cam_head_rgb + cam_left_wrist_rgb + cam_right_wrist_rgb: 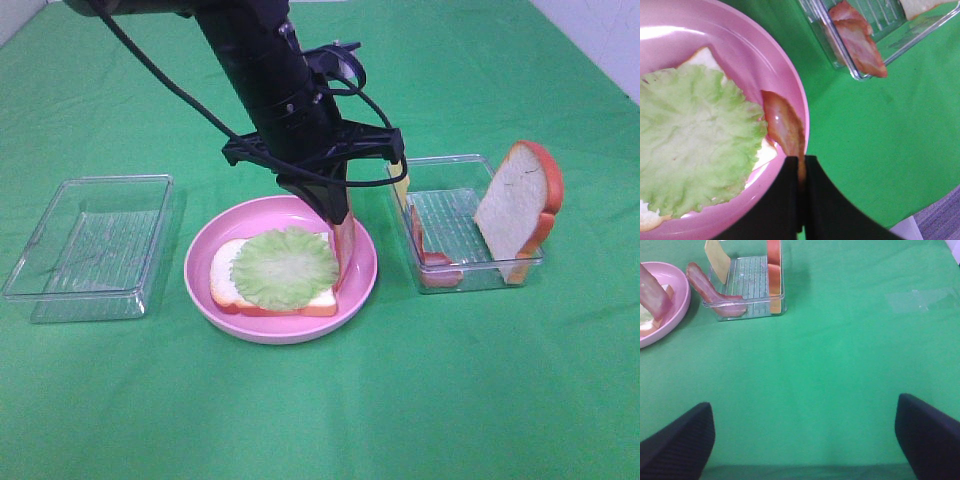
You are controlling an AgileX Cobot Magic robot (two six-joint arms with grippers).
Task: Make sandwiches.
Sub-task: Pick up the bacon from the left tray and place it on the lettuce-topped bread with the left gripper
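Note:
On the pink plate [200,265] lies a white bread slice [222,272] topped with ruffled green lettuce [285,265]. My left gripper [338,210] is shut on a reddish bacon strip [346,252], which hangs upright with its lower end at the plate's right side, beside the lettuce. The left wrist view shows the fingers [790,172] pinching the strip [782,122] next to the lettuce [695,140]. My right gripper [802,440] stands open over bare green cloth, nothing between its fingers; the exterior view does not show it.
A clear tray [470,275] right of the plate holds an upright bread slice [520,205], another bacon strip [435,258] and a yellow cheese slice [400,185]. A second clear tray [90,245] sits left of the plate. Green cloth covers the table.

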